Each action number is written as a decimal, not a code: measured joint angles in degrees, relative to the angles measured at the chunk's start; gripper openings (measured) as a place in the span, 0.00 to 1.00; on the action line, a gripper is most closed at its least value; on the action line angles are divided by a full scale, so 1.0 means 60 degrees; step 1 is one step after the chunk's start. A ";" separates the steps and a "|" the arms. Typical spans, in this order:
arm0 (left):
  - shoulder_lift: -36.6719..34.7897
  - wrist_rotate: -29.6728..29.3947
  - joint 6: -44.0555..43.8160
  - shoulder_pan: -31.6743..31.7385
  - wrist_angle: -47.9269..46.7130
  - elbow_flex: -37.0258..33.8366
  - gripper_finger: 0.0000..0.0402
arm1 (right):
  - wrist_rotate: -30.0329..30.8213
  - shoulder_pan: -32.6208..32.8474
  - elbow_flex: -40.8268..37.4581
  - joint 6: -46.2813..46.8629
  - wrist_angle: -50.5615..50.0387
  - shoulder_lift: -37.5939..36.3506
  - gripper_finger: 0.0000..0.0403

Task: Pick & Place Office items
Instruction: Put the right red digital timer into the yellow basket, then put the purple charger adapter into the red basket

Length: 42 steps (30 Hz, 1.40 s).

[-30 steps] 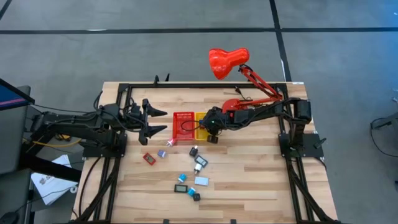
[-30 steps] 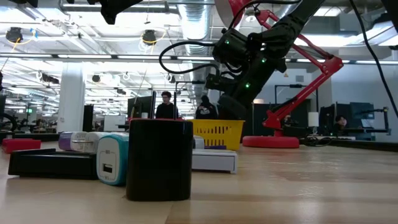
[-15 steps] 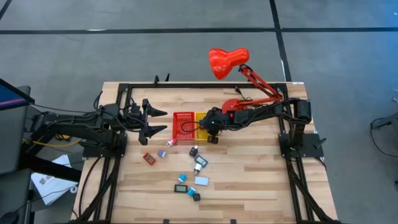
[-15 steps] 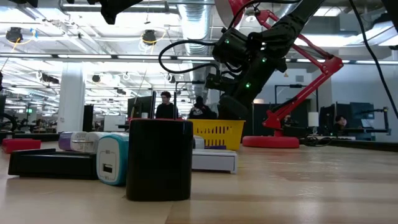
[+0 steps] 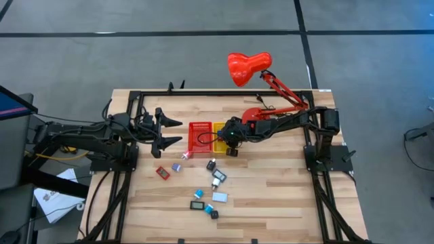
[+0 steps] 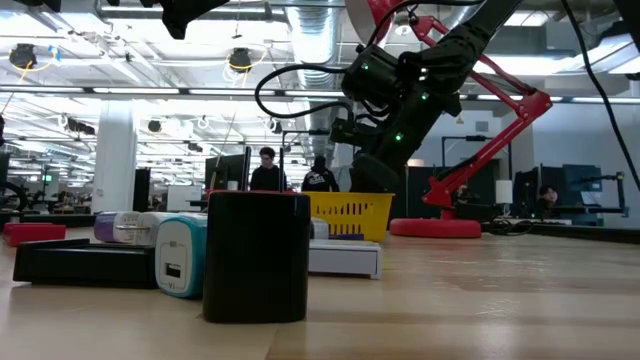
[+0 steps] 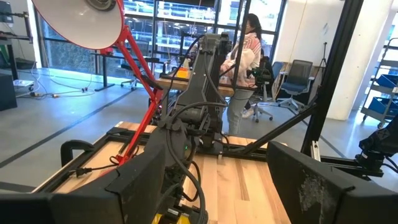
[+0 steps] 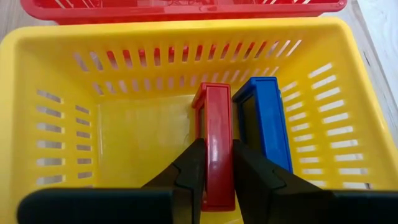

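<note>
R gripper (image 8: 214, 174) pinches red piece (image 8: 217, 143) inside yellow bin (image 8: 68, 99), touching blue piece (image 8: 264, 124). Risk: tips on release. L gripper (image 5: 169, 132) spread, idle.

Two bins: red bin (image 5: 199, 135), yellow bin (image 8: 62, 93). In yellow: red piece (image 8: 216, 140), blue piece (image 8: 264, 121). Loose table pieces (image 5: 201, 181): about eleven. One lamp (image 5: 249, 68).

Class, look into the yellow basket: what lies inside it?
Inside the yellow basket a red piece stands on edge, gripped by the right tool, with a blue piece beside it. The tool's fingers hide the floor below them.
</note>
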 joint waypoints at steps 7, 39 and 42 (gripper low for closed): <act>0.0000 0.0000 0.0000 0.0000 0.0000 0.0000 0.68 | 0.0004 0.0000 0.0000 0.0000 -0.0008 0.0001 0.19; 0.0000 -0.0003 0.0000 0.0000 0.0000 0.0000 0.68 | 0.0488 0.0133 -0.0004 0.0149 0.0154 -0.0026 0.31; 0.0002 -0.0002 0.0000 -0.0002 -0.0004 0.0000 0.68 | 0.0488 0.0200 -0.0004 0.0149 0.0216 -0.0029 0.31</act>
